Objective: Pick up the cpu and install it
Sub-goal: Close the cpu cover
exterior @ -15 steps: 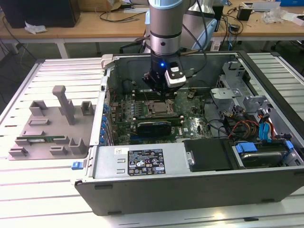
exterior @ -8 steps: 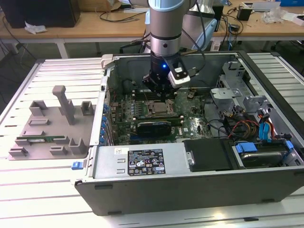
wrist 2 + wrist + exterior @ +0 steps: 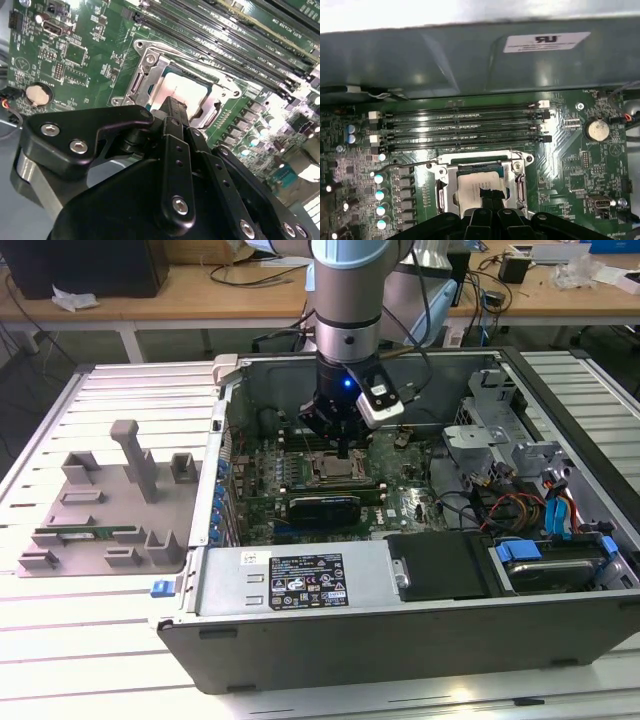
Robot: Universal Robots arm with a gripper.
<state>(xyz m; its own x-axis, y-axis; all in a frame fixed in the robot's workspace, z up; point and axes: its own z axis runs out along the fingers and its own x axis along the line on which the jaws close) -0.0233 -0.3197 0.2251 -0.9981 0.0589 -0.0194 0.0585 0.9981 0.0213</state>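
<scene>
The cpu (image 3: pixel 333 469) lies flat in the motherboard socket inside the open computer case, silver top up. In both wrist views the cpu (image 3: pixel 192 89) (image 3: pixel 469 186) sits inside the metal socket frame (image 3: pixel 521 167), which stands open around it. My gripper (image 3: pixel 343 449) hangs straight down over the socket. Its black fingers are shut together, and the gripper (image 3: pixel 487 194) tip sits on or just above the middle of the chip's top. The gripper (image 3: pixel 173 103) body hides the near part of the chip. Nothing is held between the fingers.
Memory slots (image 3: pixel 460 125) run beside the socket, with a coin battery (image 3: pixel 597 129) nearby. The case wall (image 3: pixel 225 440), a black card (image 3: pixel 325 508), the drive bay (image 3: pixel 440 565) and cables (image 3: pixel 520 505) crowd the socket. A grey tray (image 3: pixel 100 510) with a green memory stick (image 3: pixel 85 535) lies at the exterior view's left.
</scene>
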